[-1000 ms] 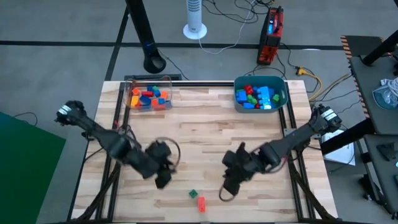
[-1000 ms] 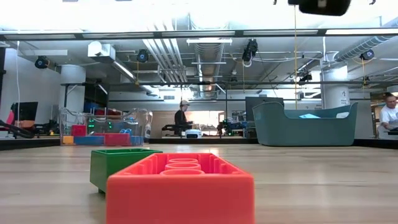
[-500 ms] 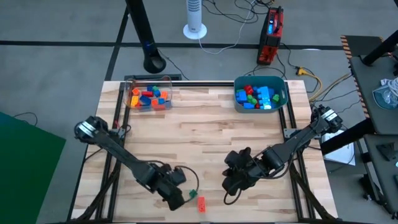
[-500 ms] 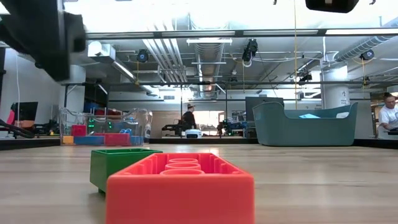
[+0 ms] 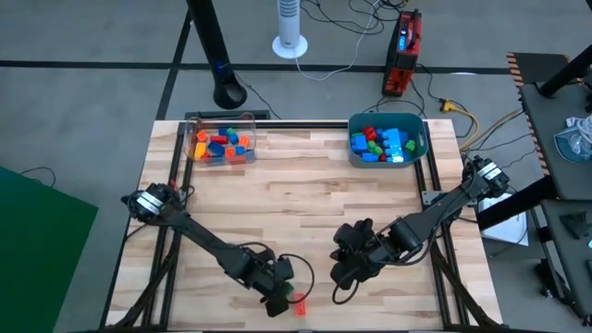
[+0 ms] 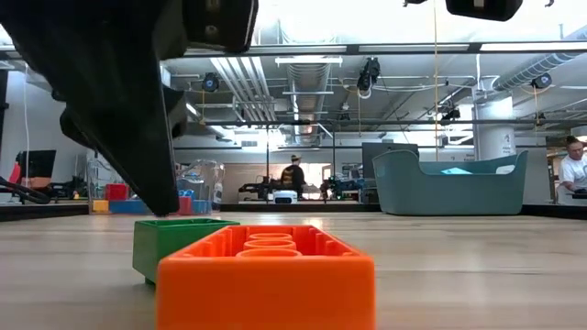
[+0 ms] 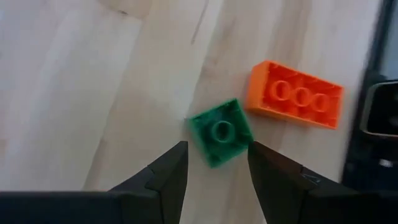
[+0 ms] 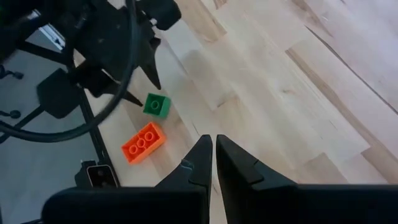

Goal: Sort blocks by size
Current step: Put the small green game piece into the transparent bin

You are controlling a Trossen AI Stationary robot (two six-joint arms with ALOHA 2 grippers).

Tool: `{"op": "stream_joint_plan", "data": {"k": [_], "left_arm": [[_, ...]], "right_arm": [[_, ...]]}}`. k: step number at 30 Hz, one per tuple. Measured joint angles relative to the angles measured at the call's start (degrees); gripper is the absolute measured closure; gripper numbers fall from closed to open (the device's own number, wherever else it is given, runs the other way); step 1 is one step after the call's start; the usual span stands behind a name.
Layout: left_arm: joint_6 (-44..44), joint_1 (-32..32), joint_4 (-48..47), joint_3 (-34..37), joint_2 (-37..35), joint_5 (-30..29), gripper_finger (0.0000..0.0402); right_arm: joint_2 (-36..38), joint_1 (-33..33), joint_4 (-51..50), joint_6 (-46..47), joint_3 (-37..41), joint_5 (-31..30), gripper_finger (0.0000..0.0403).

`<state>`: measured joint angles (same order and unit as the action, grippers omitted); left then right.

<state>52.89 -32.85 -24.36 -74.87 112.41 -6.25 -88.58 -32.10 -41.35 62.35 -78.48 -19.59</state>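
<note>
No legible markings. The clear plastic box point(image 5: 221, 144) and teal tub point(image 5: 388, 141) hold mixed blocks. Left gripper point(image 7: 216, 163), fingers spread and empty, straddles the small green studded block point(image 7: 221, 131) beside the orange three-stud block point(image 7: 295, 95). Right gripper point(image 8: 214, 151), fingers nearly together, holds nothing.

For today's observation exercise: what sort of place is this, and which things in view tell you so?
Probably a robotics lab or workshop. Exposed ducts run along the ceiling, cables trail across the grey floor, and two robot arms work a framed wooden table over toy blocks.
</note>
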Motion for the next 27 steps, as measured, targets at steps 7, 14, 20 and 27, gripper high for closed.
{"op": "stream_joint_plan", "data": {"k": [7, 14, 20, 27], "left_arm": [[3.07, 0.6, -0.47, 0.0, 2.11, -0.14, 0.0249], [1.51, 2.74, -6.33, -0.11, -0.48, -0.85, 0.0249], [-10.24, 4.92, -5.96, -1.46, -5.02, -2.85, 0.0249], [-15.98, 10.97, -7.08, -2.29, -10.4, -5.38, 0.0249]], "right_arm": [[-0.04, 0.04, -0.08, -0.47, 0.0, 0.0, 0.039], [-0.04, 0.04, -0.17, -0.95, 0.0, 0.0, 0.039], [1.28, 0.04, -4.23, 1.33, 0.07, 0.07, 0.039], [4.34, 3.88, -13.72, 4.3, 1.84, 0.07, 0.039]]}}
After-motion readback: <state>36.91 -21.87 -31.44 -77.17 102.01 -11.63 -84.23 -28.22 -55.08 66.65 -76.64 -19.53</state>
